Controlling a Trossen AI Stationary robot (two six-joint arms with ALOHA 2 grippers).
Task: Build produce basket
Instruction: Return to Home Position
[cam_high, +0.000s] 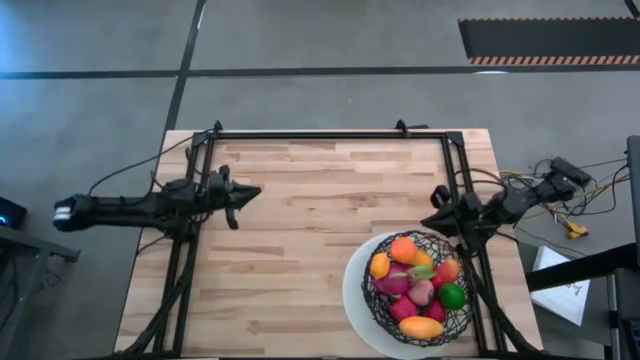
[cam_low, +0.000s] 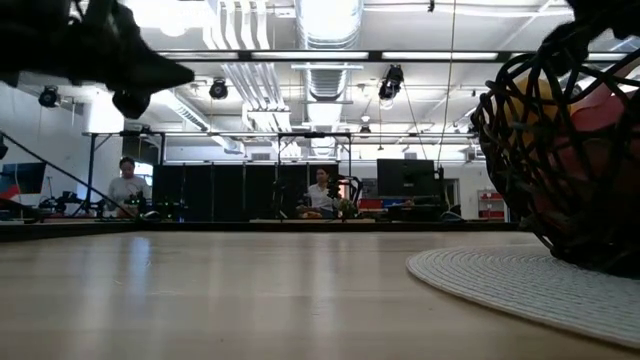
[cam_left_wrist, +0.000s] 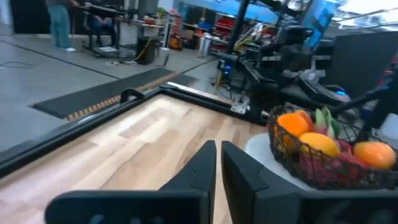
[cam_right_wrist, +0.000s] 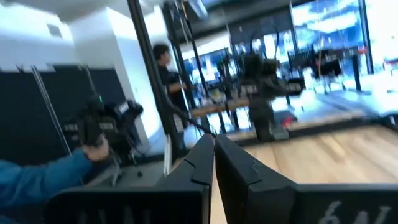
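Fingers (cam_left_wrist: 199, 168) of the left hand (cam_left_wrist: 219, 146) fill the bottom of the left wrist view, drawn together to a hairline gap with nothing between them. In the high view that hand sits at centre left of the frame, over the table's (cam_high: 300, 230) left rail (cam_high: 195, 200) and well apart from the basket.

The right hand (cam_high: 438, 208), right of centre, is likewise pressed together and empty, just above the basket (cam_high: 367, 290) in the frame. The basket stands at lower right on its white base (cam_high: 352, 300). The produce (cam_high: 420, 285) is heaped inside it: orange, yellow, pink, red and one green piece. No loose piece shows on the planks.

Filling looks finished, so the step in hand is parking the arms. Next, each arm needs to fold back to rest. The right one must lift clear without brushing the wire rim beside it.

Pale butcher-block planks make up the table, boxed by black rails. Around it lies grey concrete floor (cam_high: 90, 60). The low view shows a long workshop with ceiling ducts and two people (cam_low: 125, 185) seated far back.
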